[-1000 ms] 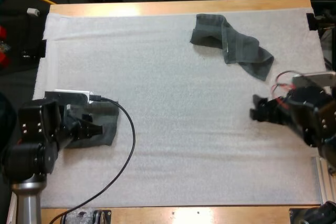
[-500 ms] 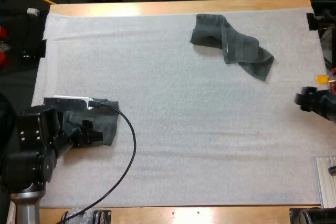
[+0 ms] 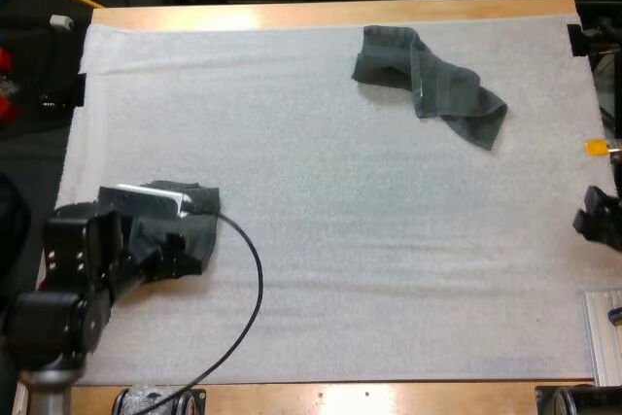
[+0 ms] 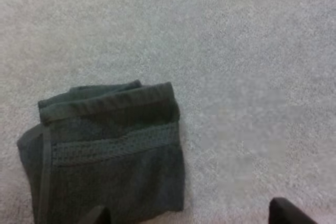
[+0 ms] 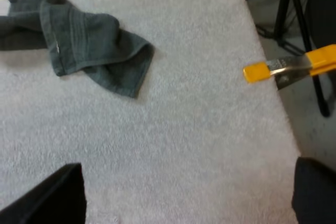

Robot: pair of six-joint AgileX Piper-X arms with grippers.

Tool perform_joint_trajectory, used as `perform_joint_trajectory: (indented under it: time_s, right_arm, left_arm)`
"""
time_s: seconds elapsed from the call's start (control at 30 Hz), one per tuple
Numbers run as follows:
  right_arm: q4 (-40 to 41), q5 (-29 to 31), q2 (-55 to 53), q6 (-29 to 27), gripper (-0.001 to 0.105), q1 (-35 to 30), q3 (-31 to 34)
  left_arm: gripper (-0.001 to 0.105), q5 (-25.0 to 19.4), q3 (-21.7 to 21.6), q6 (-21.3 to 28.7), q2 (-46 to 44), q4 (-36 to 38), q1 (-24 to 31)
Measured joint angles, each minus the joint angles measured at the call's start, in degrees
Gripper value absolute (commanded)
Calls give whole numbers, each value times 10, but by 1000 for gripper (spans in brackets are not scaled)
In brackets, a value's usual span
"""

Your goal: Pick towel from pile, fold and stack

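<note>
1. High view: my left gripper point(image 3: 177, 252) sits at lower left over the folded towel point(image 3: 199, 225). The crumpled towel point(image 3: 428, 80) lies upper right on the white mat point(image 3: 340, 240), well apart from my right gripper point(image 3: 595, 223) at the right edge
2. Left wrist view: my fingers point(image 4: 286, 213) stand wide apart, gripping nothing, one tip over the folded towel's point(image 4: 110, 156) edge
3. Right wrist view: fingers point(image 5: 52, 198) spread wide and empty above bare mat, the crumpled towel point(image 5: 79, 40) lying beyond them

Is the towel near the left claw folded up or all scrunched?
Folded. The towel lies flat on the mat in neat layers with straight edges, like a tidy rectangle.
</note>
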Motion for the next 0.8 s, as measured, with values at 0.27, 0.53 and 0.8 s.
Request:
perform_joint_trajectory:
  time_s: [0.27,0.53,0.8]
  right_arm:
    - [45,0,-95,-7,77,0,0]
    - [107,0,-181,-7,77,0,0]
    - [127,0,-278,-6,77,0,37]
  left_arm:
    - [58,0,0,3,-117,42,-12]
    - [58,0,-1,12,-275,62,-12]
    - [58,0,-1,20,-394,153,-12]
